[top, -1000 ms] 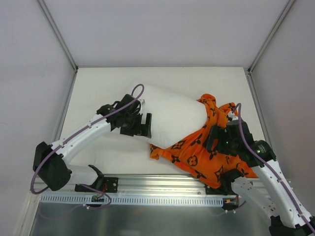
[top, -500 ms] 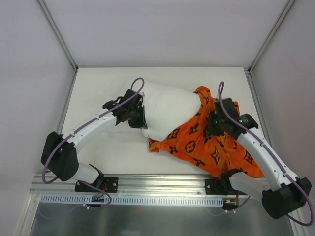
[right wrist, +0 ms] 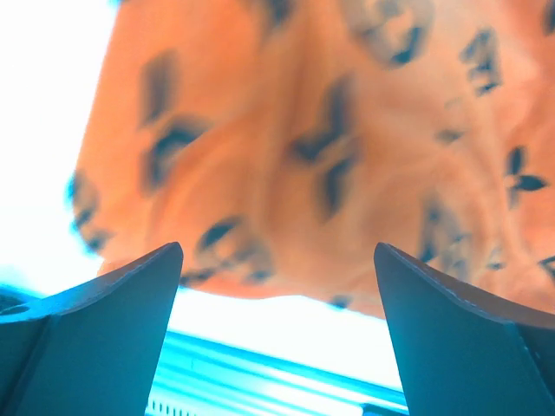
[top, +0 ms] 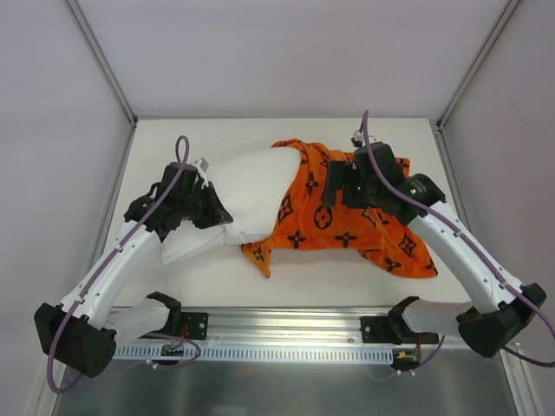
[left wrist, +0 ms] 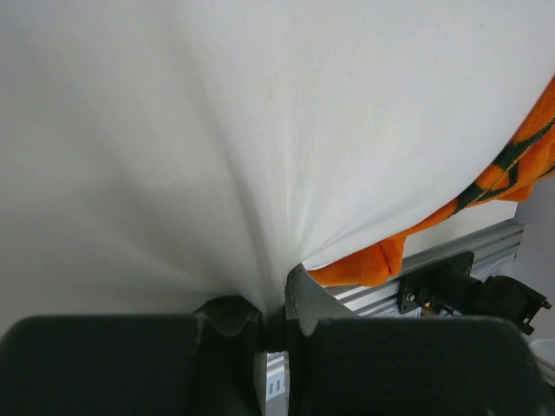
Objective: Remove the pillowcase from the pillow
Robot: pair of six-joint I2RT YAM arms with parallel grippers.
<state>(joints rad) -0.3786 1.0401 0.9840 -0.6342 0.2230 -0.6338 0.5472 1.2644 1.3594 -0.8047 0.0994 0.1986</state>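
Left tool (left wrist: 276, 299): pinching shut on plump white fabric cushion (top: 247, 186), anchoring it. Right tool (right wrist: 277, 260): gaping wide over bright orange flower-printed cloth cover (top: 347, 227), holding nothing.

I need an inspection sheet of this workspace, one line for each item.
Surface: white table, flat.
Job's things: white pillow sticks out on the left side of the orange pillowcase, which covers its right end.
Clutter: nothing seen.
Grippers: left gripper shut on the pillow's fabric; right gripper open over the pillowcase.
Cables: one purple cable per side, looping upward.
Surroundings: white walls; metal rail at the near edge.
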